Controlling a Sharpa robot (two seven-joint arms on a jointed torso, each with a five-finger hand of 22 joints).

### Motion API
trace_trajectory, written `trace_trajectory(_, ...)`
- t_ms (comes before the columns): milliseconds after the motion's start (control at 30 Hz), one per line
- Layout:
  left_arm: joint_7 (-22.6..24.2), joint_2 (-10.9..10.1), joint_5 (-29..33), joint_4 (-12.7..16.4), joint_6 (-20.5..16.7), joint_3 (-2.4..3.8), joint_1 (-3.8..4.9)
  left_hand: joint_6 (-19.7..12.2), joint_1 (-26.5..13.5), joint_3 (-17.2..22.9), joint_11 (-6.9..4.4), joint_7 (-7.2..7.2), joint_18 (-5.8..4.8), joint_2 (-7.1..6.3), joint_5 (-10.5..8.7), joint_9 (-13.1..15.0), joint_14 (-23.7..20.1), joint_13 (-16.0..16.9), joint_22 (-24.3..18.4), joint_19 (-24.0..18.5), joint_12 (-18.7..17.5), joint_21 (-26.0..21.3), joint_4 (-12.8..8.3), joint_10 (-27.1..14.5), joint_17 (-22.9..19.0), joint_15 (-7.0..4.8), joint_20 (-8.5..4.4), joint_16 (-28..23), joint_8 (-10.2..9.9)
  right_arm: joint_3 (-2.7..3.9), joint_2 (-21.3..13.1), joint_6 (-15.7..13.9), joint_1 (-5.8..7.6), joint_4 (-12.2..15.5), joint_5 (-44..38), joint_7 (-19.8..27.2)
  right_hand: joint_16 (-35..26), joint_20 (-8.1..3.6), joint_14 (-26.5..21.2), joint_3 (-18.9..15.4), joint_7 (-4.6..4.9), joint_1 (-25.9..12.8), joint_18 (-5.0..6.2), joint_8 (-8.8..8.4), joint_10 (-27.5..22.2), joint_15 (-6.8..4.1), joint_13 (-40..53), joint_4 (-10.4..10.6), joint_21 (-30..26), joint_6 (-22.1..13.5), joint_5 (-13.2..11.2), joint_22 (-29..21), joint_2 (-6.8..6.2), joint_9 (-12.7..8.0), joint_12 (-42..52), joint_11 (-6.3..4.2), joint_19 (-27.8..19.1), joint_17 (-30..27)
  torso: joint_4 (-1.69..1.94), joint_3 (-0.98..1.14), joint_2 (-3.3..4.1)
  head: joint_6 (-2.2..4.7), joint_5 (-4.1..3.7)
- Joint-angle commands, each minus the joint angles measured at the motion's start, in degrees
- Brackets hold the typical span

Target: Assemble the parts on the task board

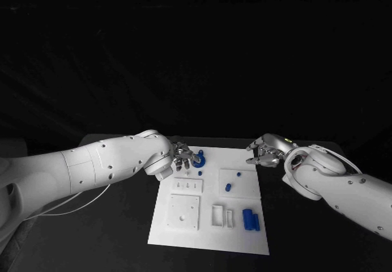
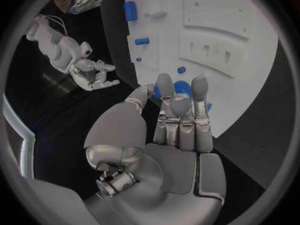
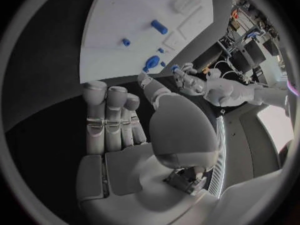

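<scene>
Black worktop, w/ white board lying flat on it, approx mid, long side running away from the robot. Board is the one thing resting directly on the worktop. Dark bare surface shows on both sides of the board and along its near edge. On the board: blue ring-shaped part at far left corner, small blue parts mid-right, two blue cylinders side by side near the right edge, toward the near end. Board also has raised white plates and recessed slots.
</scene>
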Motion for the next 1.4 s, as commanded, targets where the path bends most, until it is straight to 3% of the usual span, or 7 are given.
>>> trace_trajectory(33,-0.3,-0.1,-3.3,0.4,-2.6,-0.31,-0.64,3.6,-0.2,5.8,-0.49,-3.09,-0.63,-0.12,0.35,6.9,0.1,0.1,0.4,0.5,0.4,-0.3,-5.3,2.8,0.4,-0.20,0.03,0.6,0.4,1.03,-0.1,-4.6,0.42,0.0,6.3,2.0,-0.5,-0.15,0.2,1.5,0.06,-0.8,0.81,-0.18,-0.2,-0.29,-0.4,-0.1,-0.6,0.4,0.6,-0.3,0.02,0.0,0.0,-0.22,3.0,-0.2,-0.01,0.13,-0.19,-0.57,0.09)
trace_trajectory(167,-0.4,0.0,-5.1,0.3,-3.4,-0.70,-2.09,3.8,-0.2,5.8,-0.52,-3.18,-0.61,-0.30,0.40,7.9,0.2,0.1,0.9,0.7,0.7,-0.6,-5.0,2.8,0.4,-0.17,0.09,0.9,0.4,2.90,-0.1,-9.0,1.47,-0.6,11.5,3.3,-0.9,-0.23,0.4,2.4,0.05,-1.5,0.82,-0.19,-0.6,-0.36,-1.3,-0.5,-1.4,0.5,3.7,-0.8,-0.17,-0.1,-0.6,-0.31,2.9,-0.1,0.16,0.13,-0.26,-1.02,0.12)
trace_trajectory(533,-0.8,0.3,-8.8,-0.3,-4.2,-1.12,-4.58,4.2,-0.2,6.1,-0.58,-3.39,-0.57,-0.56,0.56,9.7,0.4,0.2,2.1,1.0,1.5,-1.2,-4.5,2.8,1.0,-0.21,0.10,1.9,0.4,5.64,1.0,-12.3,3.49,-1.6,16.1,4.5,-1.5,-0.31,0.6,1.8,-0.02,-2.1,0.81,-0.19,-0.8,-0.43,-2.4,-0.8,-1.6,0.8,5.4,-1.5,-0.06,0.0,-1.0,-0.38,2.9,0.2,0.28,0.13,-0.32,-2.20,0.10)
trace_trajectory(633,-1.0,0.3,-9.5,-0.3,-4.3,-1.58,-4.88,4.1,-0.3,6.4,-0.57,-3.40,-0.56,-0.55,0.85,10.8,0.4,0.2,2.9,1.2,1.7,-1.6,-4.5,2.8,0.9,-0.22,0.10,2.2,0.4,6.35,1.6,-12.6,3.65,-2.0,16.9,4.7,-1.5,-0.32,0.6,1.6,-0.03,-2.1,0.80,-0.18,-0.7,-0.44,-2.5,-0.7,-1.5,0.8,5.8,-1.6,-0.01,0.0,-0.9,-0.39,2.9,0.3,0.23,0.10,-0.34,-2.53,0.10)
trace_trajectory(867,-1.3,0.0,-10.4,-0.2,-4.3,-2.54,-5.09,4.2,-0.4,6.6,-0.60,-3.42,-0.56,-0.54,1.53,10.9,0.5,0.3,3.2,1.3,1.9,-1.7,-4.6,2.8,1.2,-0.25,0.06,2.6,0.4,7.00,2.6,-12.9,4.17,-3.1,18.1,4.7,-1.6,-0.34,0.7,1.0,-0.04,-2.2,0.80,-0.18,-0.8,-0.46,-2.6,-0.7,-1.3,0.8,6.8,-1.7,0.10,0.0,-0.8,-0.40,2.9,0.4,0.36,0.14,-0.28,-3.08,0.30)
trace_trajectory(1000,-1.4,-0.2,-10.7,0.0,-4.2,-2.94,-5.15,4.2,-0.5,6.7,-0.63,-3.41,-0.60,-0.61,1.56,11.1,0.4,0.3,3.5,1.6,2.0,-2.4,-4.7,2.9,1.1,-0.25,0.08,2.7,0.4,7.13,2.9,-12.8,4.32,-3.4,18.6,4.6,-1.7,-0.34,0.8,0.7,-0.05,-2.3,0.82,-0.19,-0.8,-0.46,-2.7,-0.7,-1.3,0.8,7.2,-1.8,0.12,0.0,-0.8,-0.41,2.9,0.5,0.24,0.06,-0.34,-3.37,0.48)
trace_trajectory(1400,-1.6,-0.5,-11.9,0.6,-3.3,-3.29,-5.31,4.2,-0.6,6.8,-0.60,-3.42,-0.70,-0.55,1.62,11.2,0.4,0.3,4.8,2.3,2.0,-3.9,-4.9,2.8,0.9,-0.26,0.05,2.8,0.4,7.22,3.3,-12.3,4.40,-4.0,18.9,4.2,-1.7,-0.34,0.8,0.2,-0.05,-2.3,0.84,-0.18,-0.8,-0.46,-2.8,-0.6,-1.1,0.8,7.7,-2.0,0.22,0.0,-0.8,-0.41,2.9,0.6,0.25,0.10,-0.35,-3.81,0.53)
